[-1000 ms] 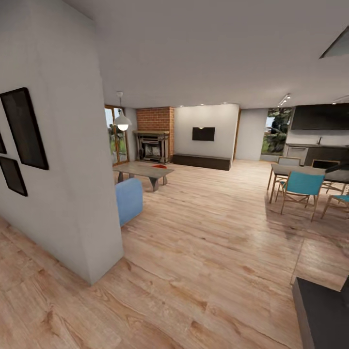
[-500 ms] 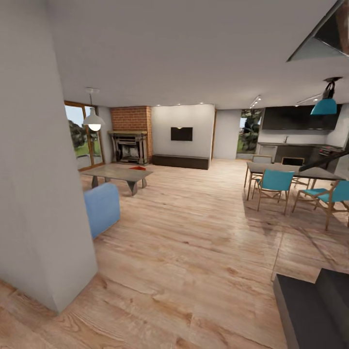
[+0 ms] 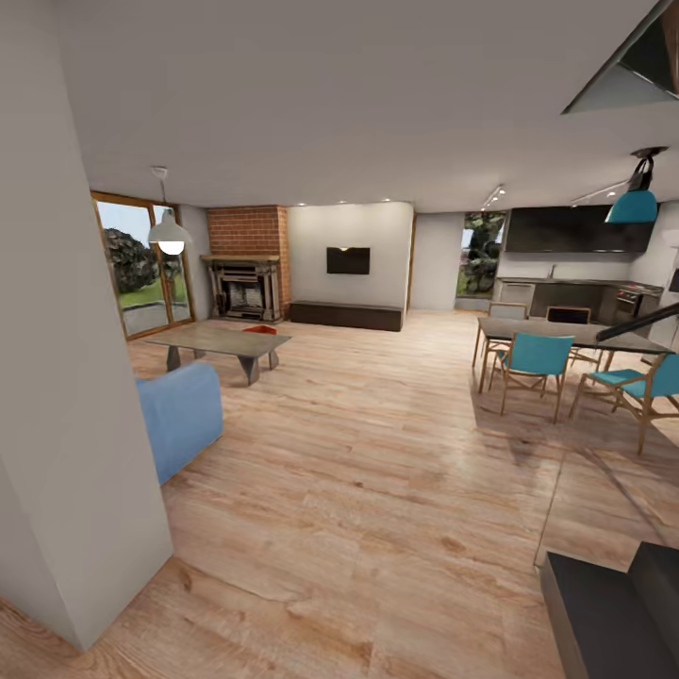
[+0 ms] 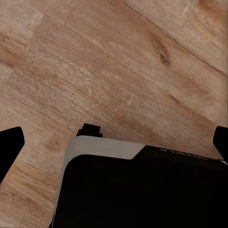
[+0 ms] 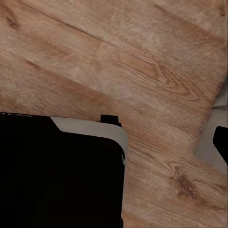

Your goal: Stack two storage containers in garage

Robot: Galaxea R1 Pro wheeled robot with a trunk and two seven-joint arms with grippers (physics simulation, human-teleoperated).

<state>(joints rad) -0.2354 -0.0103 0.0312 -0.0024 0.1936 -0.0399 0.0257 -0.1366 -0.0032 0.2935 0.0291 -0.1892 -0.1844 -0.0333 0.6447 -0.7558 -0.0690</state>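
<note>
Far left across the living room [image 3: 377, 453], a small orange-red shape, judged one container [image 3: 260, 330], shows behind the coffee table [image 3: 219, 341], before the fireplace [image 3: 243, 288]; too small to give its long axis. The second cannot be located. Both arms hang low, wrists aimed at the plank floor over the robot's dark base [image 4: 137, 190]. Left gripper [image 4: 114, 142]: fingertips spread at the frame edges, holding nothing. Right gripper [image 5: 111, 142]: one fingertip visible, state undetermined. Neither arm is clearly nearer.
</note>
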